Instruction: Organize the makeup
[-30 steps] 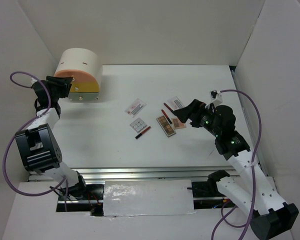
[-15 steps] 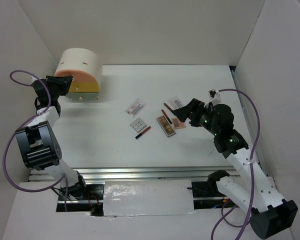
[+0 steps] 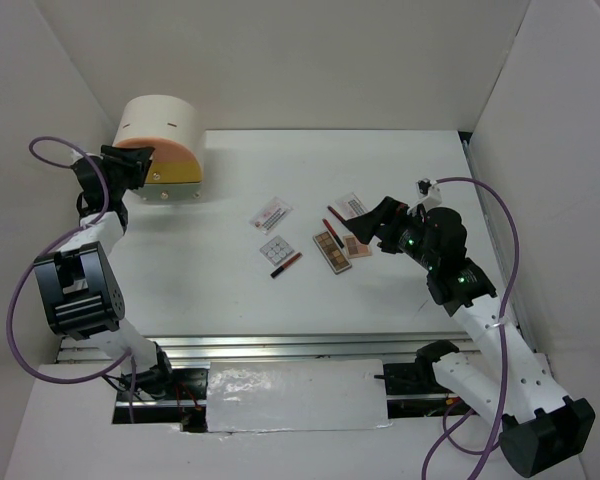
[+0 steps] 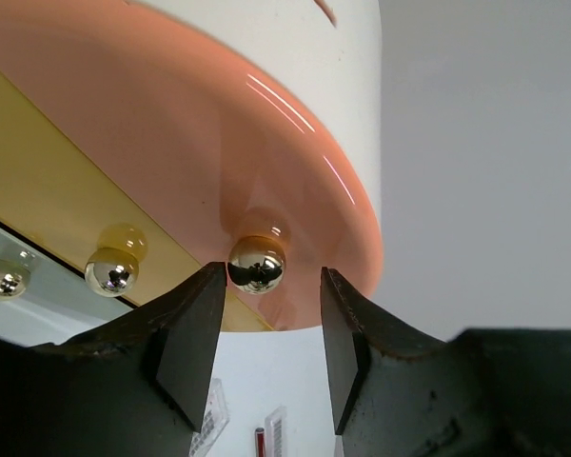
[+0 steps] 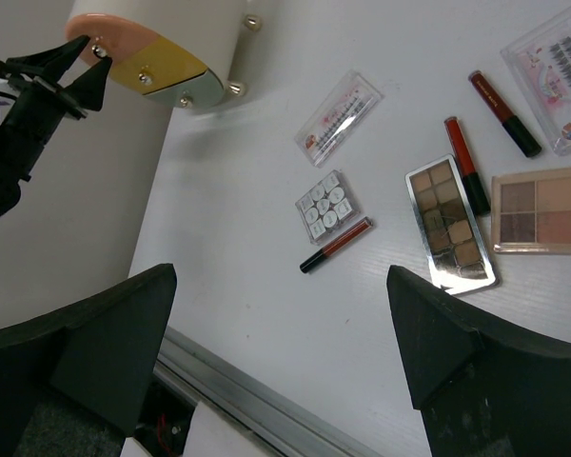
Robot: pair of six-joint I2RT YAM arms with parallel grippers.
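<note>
Left end effector (image 4: 271, 286) up against drawer box (image 3: 160, 135) at far-left of table (image 3: 410, 160). Fingers (image 4: 190, 333) spread, straddling gold knob (image 4: 257, 265) on pink drawer front; knob level w/ the tips, sliver of gap on its right, nothing pinched. Two more gold knobs (image 4: 111, 271) off to the left in left wrist view, on lower fronts.

Right end effector (image 5: 281, 276) spread wide, empty, hovering over right side of table, just beside the makeup, touching no item.

Makeup all flat on table, mid to mid-right, well apart from box.
- Left group: printed sachet (image 5: 338, 117) farthest back, white square palette (image 5: 324, 207) nearer, red/black pencil (image 5: 335, 245) just beside palette's near edge, not touching.
- Right group, per right wrist view: long brown palette (image 5: 450, 224) w/ red tube (image 5: 466, 164) hard against its upper-right edge. Four-pan palette (image 5: 540, 209) just right of those. Second red/black tube (image 5: 504, 112) above. Lash packet (image 5: 557, 76) at top-right corner, partly cut off by frame edge.
</note>
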